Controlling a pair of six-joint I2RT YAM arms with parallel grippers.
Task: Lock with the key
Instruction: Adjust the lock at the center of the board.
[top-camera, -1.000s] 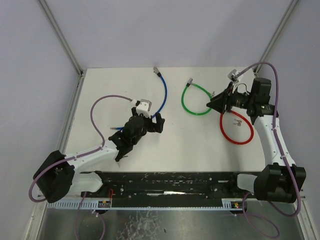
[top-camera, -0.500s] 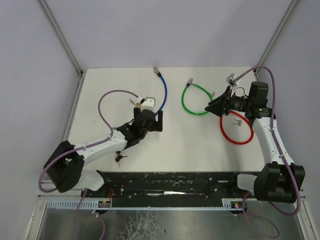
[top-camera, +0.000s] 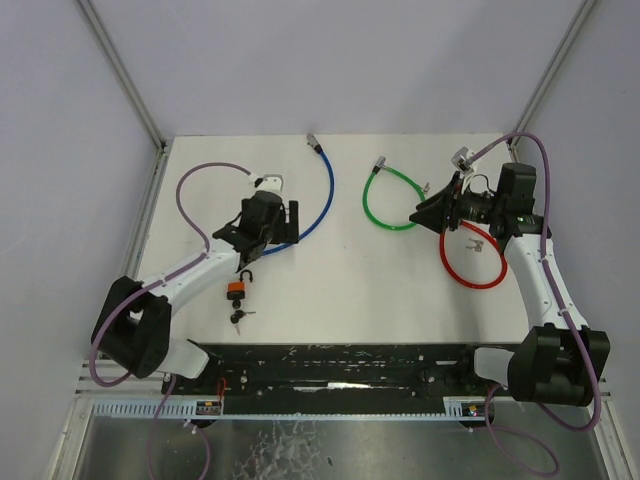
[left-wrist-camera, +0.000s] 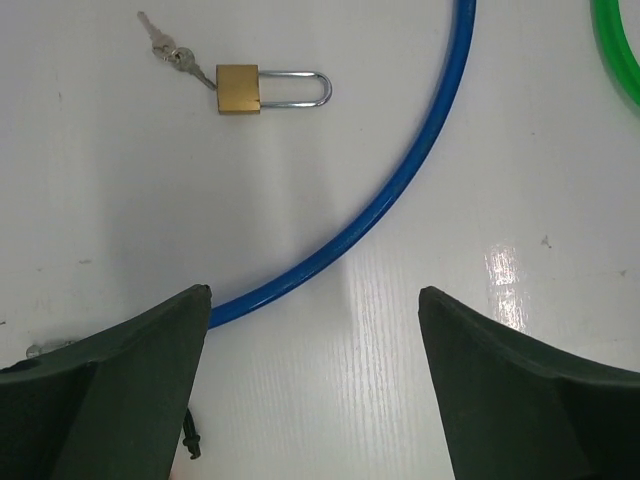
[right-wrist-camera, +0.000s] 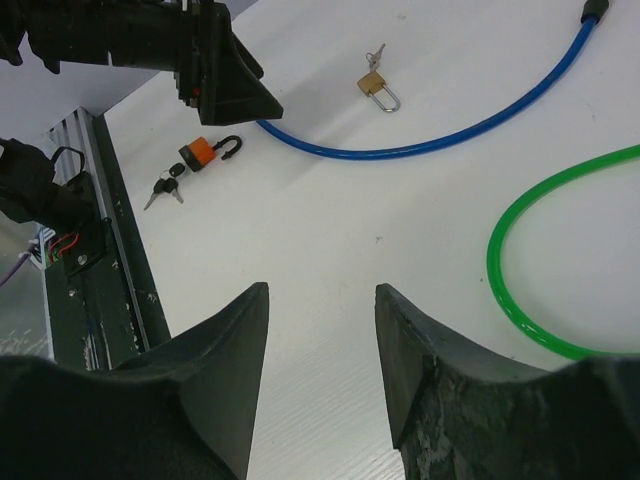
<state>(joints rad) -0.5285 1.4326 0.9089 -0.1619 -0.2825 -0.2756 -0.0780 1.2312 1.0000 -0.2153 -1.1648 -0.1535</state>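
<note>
An orange padlock (top-camera: 238, 288) with a black shackle that looks swung open lies on the table near the left arm, also in the right wrist view as the orange padlock (right-wrist-camera: 198, 154). Its dark keys (top-camera: 238, 318) rest just in front. A brass padlock (left-wrist-camera: 240, 88) with keys (left-wrist-camera: 165, 50) in it lies further back. My left gripper (left-wrist-camera: 315, 292) is open and empty above the blue cable (left-wrist-camera: 400, 200). My right gripper (right-wrist-camera: 321, 290) hangs open and empty over bare table, far from both locks.
A blue cable (top-camera: 325, 195) curves from the back to the left gripper (top-camera: 275, 228). A green cable loop (top-camera: 390, 200) and a red cable loop (top-camera: 472, 258) with small keys (top-camera: 476, 245) lie by the right gripper (top-camera: 425, 212). The black rail (top-camera: 340, 365) runs along the near edge.
My left arm has swung back and to the left, uncovering the orange padlock on the table. The right arm has barely moved.
</note>
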